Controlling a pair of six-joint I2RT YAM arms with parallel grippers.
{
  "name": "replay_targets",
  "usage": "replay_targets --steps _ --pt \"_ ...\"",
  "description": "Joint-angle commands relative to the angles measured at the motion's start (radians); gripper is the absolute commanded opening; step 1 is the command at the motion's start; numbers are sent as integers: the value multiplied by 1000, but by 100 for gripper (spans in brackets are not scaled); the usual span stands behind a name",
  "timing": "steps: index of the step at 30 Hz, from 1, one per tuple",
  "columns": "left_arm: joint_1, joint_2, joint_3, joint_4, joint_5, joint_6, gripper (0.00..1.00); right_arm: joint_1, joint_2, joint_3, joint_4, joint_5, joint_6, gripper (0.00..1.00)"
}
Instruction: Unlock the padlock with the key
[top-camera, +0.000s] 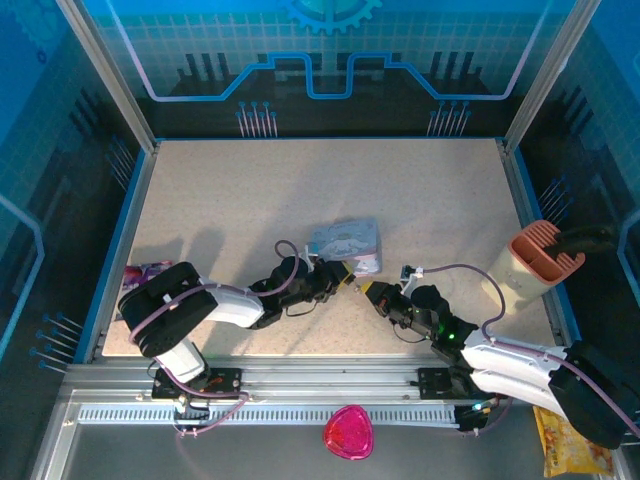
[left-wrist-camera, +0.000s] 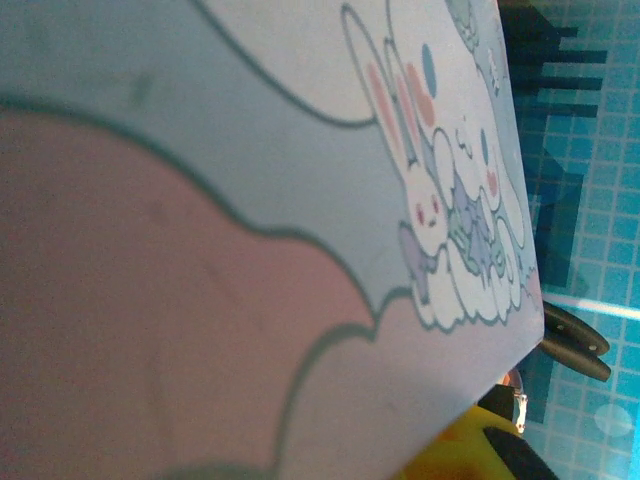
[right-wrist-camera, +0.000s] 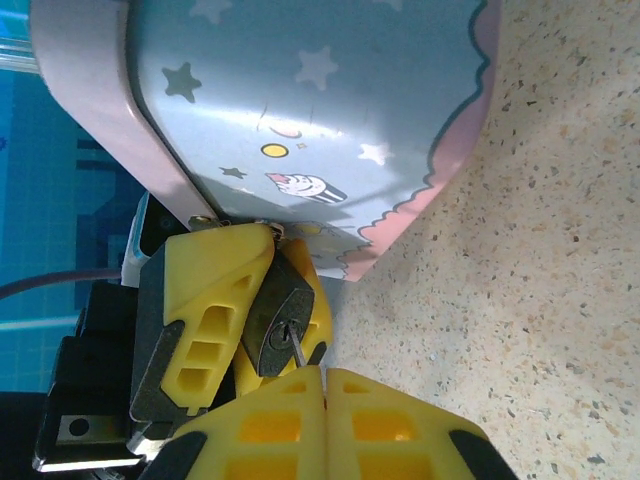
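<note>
A speckled beige table (top-camera: 250, 190) is seen from above. Two robot arms are stretched in from its near edge and meet just short of its middle. A pale blue rectangular tin printed with cartoon rabbits and stars (top-camera: 345, 240) lies near the table's centre.

Just beside the tin's near side, the tiny padlock with a dark squarish body (right-wrist-camera: 278, 312) is clamped between the yellow fingers (right-wrist-camera: 212, 300) of the left gripper (top-camera: 343, 272). Its keyhole face is turned toward the right arm. Its top is tucked against the tin's pink-edged rim. The shackle is hidden, so it cannot be told whether it is hooked to the tin.

The right gripper (right-wrist-camera: 325, 378) is pressed together, and the slim dark-grey metal key (right-wrist-camera: 297, 350) is pinched between its two yellow pads. Only a thin length of the key's shaft is visible, and its tip is set at the keyhole slot, apparently just entering it.

The step in hand is judged to be the insertion of the key; the lock is not yet opened. For the next move, the shaft should be kept in line with the slot and pushed in until it is fully seated. The key should then be turned by a roll of the right wrist while the padlock is held firm by the left. A sideways push is to be avoided, since so thin a key could slip within the pinch or jam in the slot.
</note>
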Motion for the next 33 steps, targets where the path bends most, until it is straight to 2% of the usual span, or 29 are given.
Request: replay_targets --steps 1,16,25,33 --pt "-38 -58 31 106 66 -25 2 1 2 15 0 16 12 0" --pt "-56 -59 45 92 69 -21 2 -12 -9 22 -5 9 5 0" --pt "-70 -75 39 67 64 -10 2 -59 2 33 -2 -40 2 0" --pt "-74 -74 47 66 62 -8 2 -54 29 60 13 -56 -8 0"
